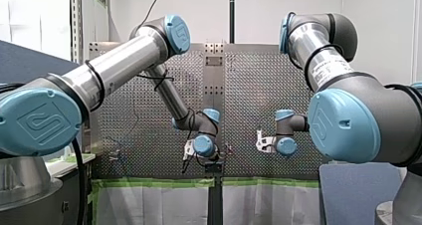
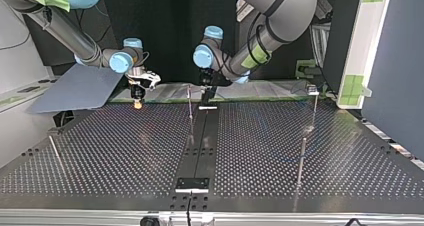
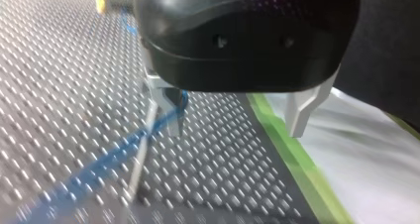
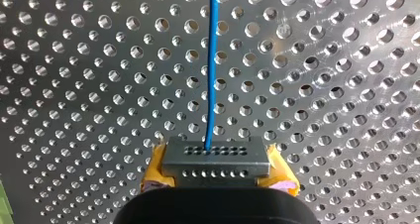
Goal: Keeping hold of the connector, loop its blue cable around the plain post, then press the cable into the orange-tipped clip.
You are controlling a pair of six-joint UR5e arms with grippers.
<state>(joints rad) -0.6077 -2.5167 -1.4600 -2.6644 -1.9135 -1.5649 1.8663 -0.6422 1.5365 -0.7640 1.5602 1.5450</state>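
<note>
1. Bench (image 2: 110,156): perforated metal, with a dark strip (image 2: 205,141) down its middle and green tape (image 3: 292,159) along the edge nearest the arms.
2. My right gripper (image 2: 137,102): hangs over the taped edge, on the top view's left of the strip. It is clenched on the connector.
3. Connector (image 4: 216,157): a grey block with two rows of small holes. It is gripped by its ends between yellow pads (image 4: 154,173), over the perforated surface.
4. Blue cable (image 4: 212,60): leaves the connector's upper row of holes and runs straight ahead of my right gripper across the perforations. In the left wrist view it slants over the bench, passes right beside one finger of my left gripper and crosses the post. Blur hides whether it touches either.
5. Post (image 2: 190,106): a thin, plain metal rod, upright near the taped edge, just beside the strip.
6. My left gripper (image 3: 236,133): black body with metal fingers (image 3: 302,110), low over the bench at the middle of the taped edge. It is released, the jaws spread wide with nothing between them. One finger stands by the post, the other above the tape.
7. Other rods (image 2: 301,158): three, all upright. Two stand toward the side edge at the top view's right, one near the opposite side edge.
</note>
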